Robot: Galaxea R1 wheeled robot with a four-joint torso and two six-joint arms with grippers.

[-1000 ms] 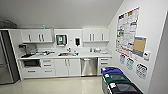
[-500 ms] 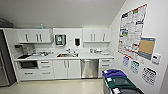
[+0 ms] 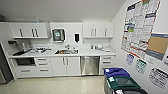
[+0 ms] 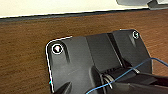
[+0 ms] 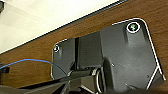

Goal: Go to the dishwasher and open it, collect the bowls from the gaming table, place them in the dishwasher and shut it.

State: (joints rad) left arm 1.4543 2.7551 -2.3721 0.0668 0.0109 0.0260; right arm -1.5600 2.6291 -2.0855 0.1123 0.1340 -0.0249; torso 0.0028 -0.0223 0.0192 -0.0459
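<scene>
Closer now than half a second ago, head camera has advanced; kitchenette looms larger, nothing in it shifted. Dishwasher (image 3: pixel 90 65), steel front, door shut, sits under the white counter (image 3: pixel 85 52), right of the sink (image 3: pixel 66 51), between white cabinet doors (image 3: pixel 66 66) and drawers (image 3: pixel 107 64). Wall cabinets (image 3: pixel 28 30) hang above. Recycling bins (image 3: pixel 120 81), blue and green lids, stand near right by the poster wall (image 3: pixel 140 22). Wrist views: dark robot plates over a brown wood-grain surface (image 4: pixel 25 55); cannot tell either tool's state.
</scene>
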